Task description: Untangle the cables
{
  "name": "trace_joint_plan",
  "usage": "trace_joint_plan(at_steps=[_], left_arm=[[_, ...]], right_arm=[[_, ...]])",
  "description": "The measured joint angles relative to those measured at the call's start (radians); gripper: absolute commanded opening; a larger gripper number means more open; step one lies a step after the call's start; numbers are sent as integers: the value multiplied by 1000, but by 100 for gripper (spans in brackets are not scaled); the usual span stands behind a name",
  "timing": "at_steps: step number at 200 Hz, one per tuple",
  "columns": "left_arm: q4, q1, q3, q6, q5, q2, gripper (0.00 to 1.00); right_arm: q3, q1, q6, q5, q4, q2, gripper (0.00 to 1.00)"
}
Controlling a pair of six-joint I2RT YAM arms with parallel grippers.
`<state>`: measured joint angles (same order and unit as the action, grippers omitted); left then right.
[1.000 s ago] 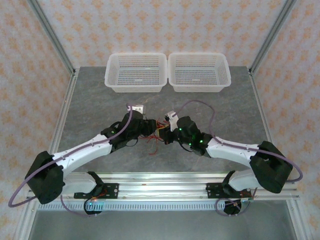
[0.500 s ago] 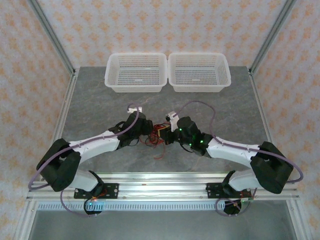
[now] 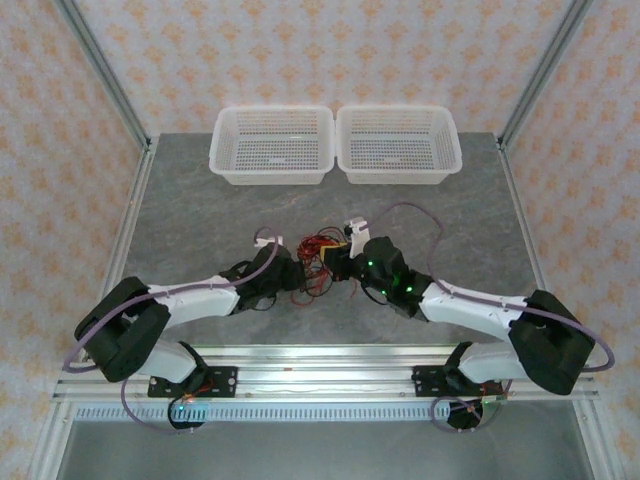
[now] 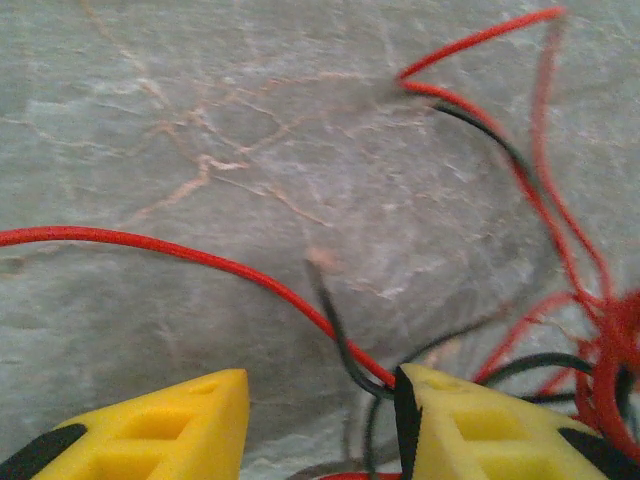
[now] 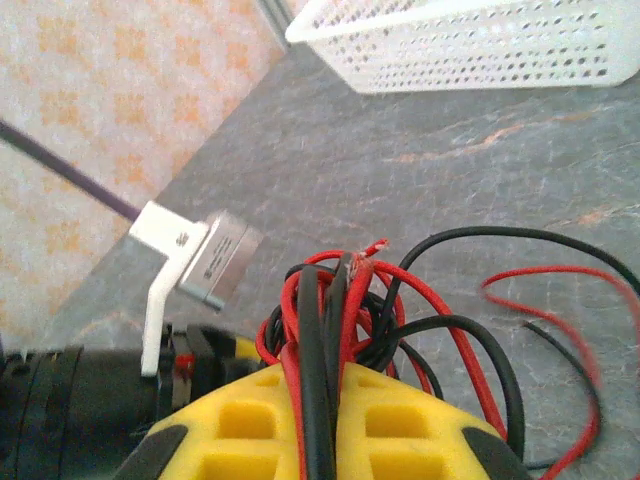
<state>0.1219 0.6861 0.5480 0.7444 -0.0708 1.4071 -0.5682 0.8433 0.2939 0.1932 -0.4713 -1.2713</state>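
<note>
Cables (image 3: 320,247) shifted farther, clamped by right gripper (image 5: 325,400); left gripper (image 4: 320,415) gapes.

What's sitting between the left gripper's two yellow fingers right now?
Left wrist view: a red wire and a black wire cross the left gripper's gap.

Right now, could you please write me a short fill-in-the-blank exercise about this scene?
1. The right gripper is shut on a bundle of red and ____ cables.
2. The left gripper is ____, not shut.
3. At the far edge of the table stand ____ white baskets.
Missing words: black; open; two.
</note>
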Motion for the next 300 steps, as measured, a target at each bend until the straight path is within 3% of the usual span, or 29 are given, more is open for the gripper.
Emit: trace_joint_plan(at_steps=[58, 109, 190, 300], left_arm=[[-77, 16, 24, 14, 16, -182, 49], [-197, 11, 150, -4, 53, -359, 51], [-180, -39, 159, 8, -39, -263, 50], [109, -39, 100, 95, -157, -159, 54]], right_arm=[[37, 0, 19, -66, -57, 18, 0], [92, 0, -53, -37, -140, 35, 0], [103, -7, -173, 12, -188, 85, 0], [103, -10, -117, 16, -257, 62, 0]])
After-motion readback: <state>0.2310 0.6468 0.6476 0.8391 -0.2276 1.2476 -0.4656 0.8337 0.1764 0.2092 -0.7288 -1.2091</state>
